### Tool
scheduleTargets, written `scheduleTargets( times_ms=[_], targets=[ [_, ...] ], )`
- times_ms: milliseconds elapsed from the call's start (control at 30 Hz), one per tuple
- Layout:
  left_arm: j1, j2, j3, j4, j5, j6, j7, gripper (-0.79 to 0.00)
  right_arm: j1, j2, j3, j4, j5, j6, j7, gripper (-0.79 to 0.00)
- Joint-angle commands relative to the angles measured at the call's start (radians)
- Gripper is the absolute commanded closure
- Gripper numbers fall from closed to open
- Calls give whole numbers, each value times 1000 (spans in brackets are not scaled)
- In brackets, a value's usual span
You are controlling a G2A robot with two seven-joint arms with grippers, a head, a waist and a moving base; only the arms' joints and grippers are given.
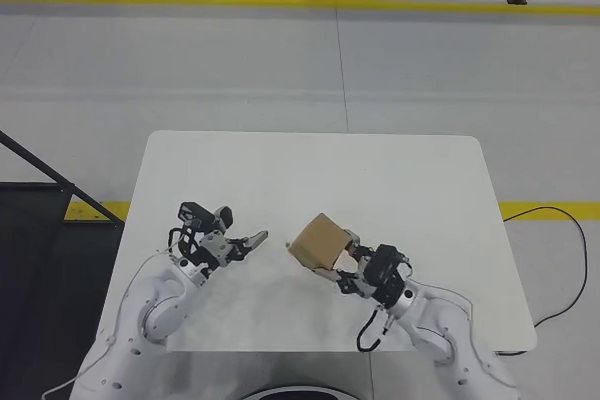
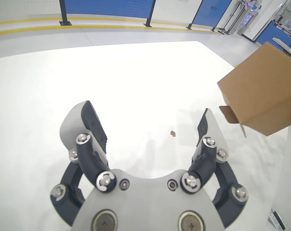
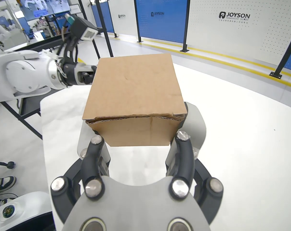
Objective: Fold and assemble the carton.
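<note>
Carton (image 3: pixel 133 90), a brown corrugated-cardboard cube, is clamped by the right gripper (image 3: pixel 139 131), whose jaws close on 2 opposite sides of its near end. It hangs tilted over the counter (image 1: pixel 380 170), a little right of the middle and toward the front edge. Its visible faces are closed, so any contents are hidden; 1 small flap (image 2: pixel 228 114) sticks out at a lower corner. Left gripper (image 2: pixel 148 111) hovers near the carton, apart from it, its jaws wide with nothing between them; the pads (image 2: pixel 95 123) are black and ribbed. Counter is white and smooth with rounded corners, and 1 tiny brown scrap (image 2: pixel 172 133) lies on it. Grey floor (image 1: pixel 230 60) with yellow lines (image 1: pixel 560 210) surrounds it; blue and white perforated panels (image 3: pixel 232 37) stand behind.
</note>
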Motion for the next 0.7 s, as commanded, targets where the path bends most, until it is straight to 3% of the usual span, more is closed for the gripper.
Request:
scheduleTargets(
  times_ms=[0, 367, 667],
  targets=[
    [-1, 0, 8, 3, 13, -10, -13, -785, -6, 5, 18, -10, 11, -46, -3, -348],
    [-7, -1, 81, 6, 89, -82, -21, -785, 19, 14, 19, -38, 57, -177, 46, -234],
    [7, 4, 98, -26, 143, -165, 31, -785, 72, 10, -23, -15, 87, -193, 90, -231]
  ],
)
